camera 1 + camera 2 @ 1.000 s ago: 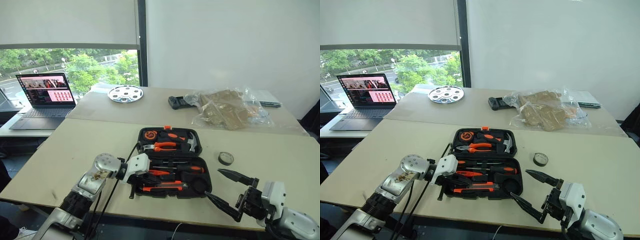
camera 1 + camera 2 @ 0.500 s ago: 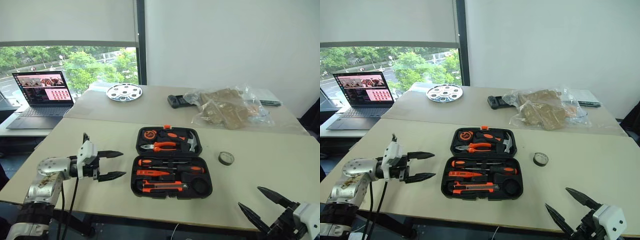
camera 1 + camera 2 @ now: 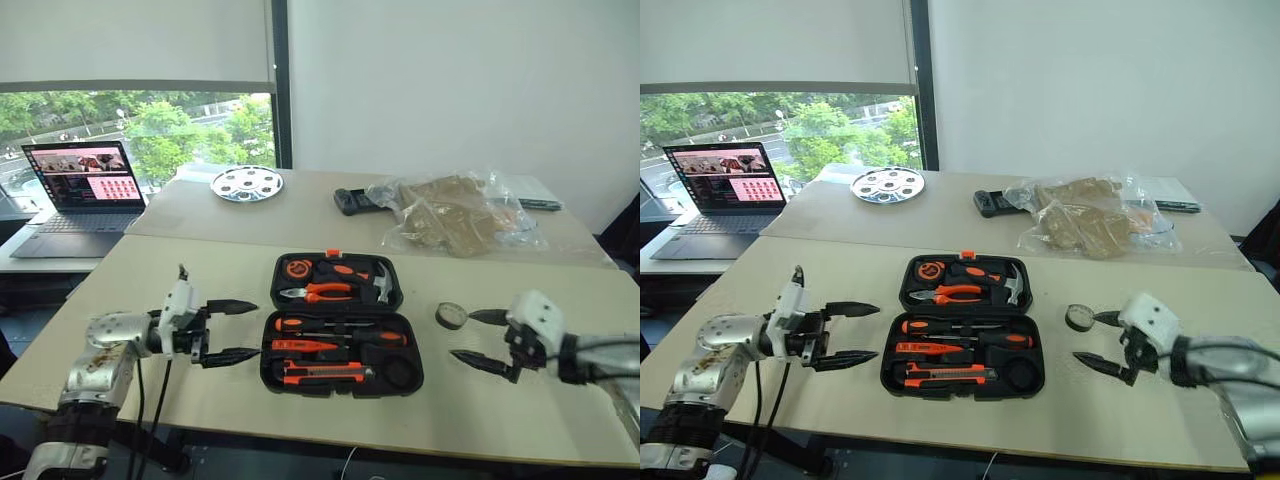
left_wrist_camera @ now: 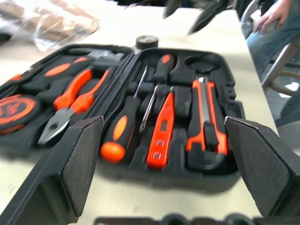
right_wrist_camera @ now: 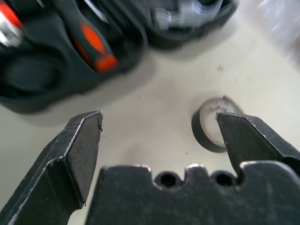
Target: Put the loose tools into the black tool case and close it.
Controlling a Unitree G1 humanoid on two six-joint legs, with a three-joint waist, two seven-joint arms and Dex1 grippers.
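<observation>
The black tool case (image 3: pixel 273 379) lies open mid-table. Its near half holds two black-and-orange screwdrivers (image 4: pixel 123 133), the slim orange tester (image 4: pixel 161 129) and the utility knife (image 4: pixel 206 119). Pliers (image 3: pixel 322 293) and a hammer sit in the far half. The black tape roll (image 3: pixel 451 316) lies on the table just right of the case. My left gripper (image 3: pixel 256 329) hangs open just left of the case, pointing at it, with nothing between its fingers. Beside the tape roll (image 5: pixel 211 126) my right gripper (image 3: pixel 461 336) stands open, one finger (image 5: pixel 253 140) right next to it.
A laptop stands left of the far table; on that table are a round metal disc (image 3: pixel 247 184), a flat black gadget (image 3: pixel 355 203) and crinkled plastic bags (image 3: pixel 455 215). A seated person's hand (image 4: pixel 274 14) shows beyond the table's right side. The table's front edge runs below both grippers.
My left gripper has pulled out of the case to the left and opened. My right gripper has swung up from the table's front edge to the tape roll, still open.
</observation>
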